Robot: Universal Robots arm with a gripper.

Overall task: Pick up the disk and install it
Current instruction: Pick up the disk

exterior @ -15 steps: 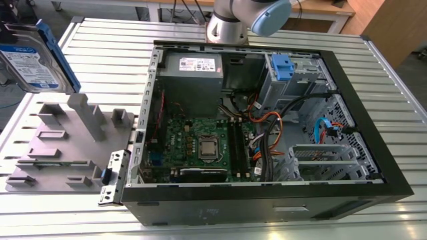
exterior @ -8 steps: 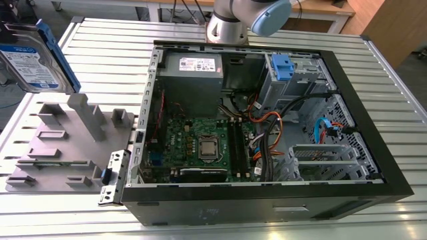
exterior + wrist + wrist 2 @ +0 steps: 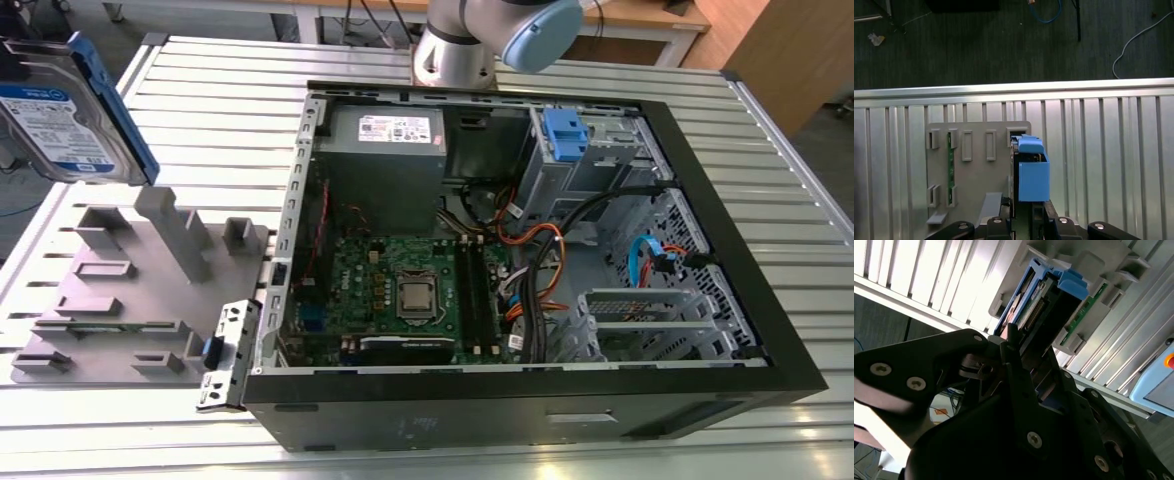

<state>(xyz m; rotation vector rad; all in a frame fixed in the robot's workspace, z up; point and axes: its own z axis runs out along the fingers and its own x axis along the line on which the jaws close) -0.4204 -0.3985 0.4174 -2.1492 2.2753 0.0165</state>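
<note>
Black fingers [image 3: 1016, 365] sat closest in the second wrist view, clamped shut on the disk [image 3: 1034, 305], pressing its flat faces from either side. That disk [image 3: 60, 120] was up in the air, standing on edge with its blue-and-white label facing out in the exterior view, above the worktop's [image 3: 214, 90] corner on the exterior view's left. In the first wrist view its blue side rail [image 3: 1031, 180] faced the camera, and it hung over one edge of a grey holder [image 3: 979, 175], just beside the holder's row of slots; I could not tell whether it touched the holder. A thin green memory stick [image 3: 949, 155] stood in one of those slots. The holder [image 3: 120, 290] lay flat on the slatted metal worktop near the edge on the exterior view's left, its posts upright. Just beside it, toward the exterior view's right, an open black computer case [image 3: 534, 400] lay on its side across the middle of the worktop. Inside the case were a green circuit board [image 3: 400, 290], a grey power supply [image 3: 380, 140] at the far wall, and a bare blue clip [image 3: 562, 135] in the drive cage next to it. Behind the case's far edge rose the arm [image 3: 461, 45].
</note>
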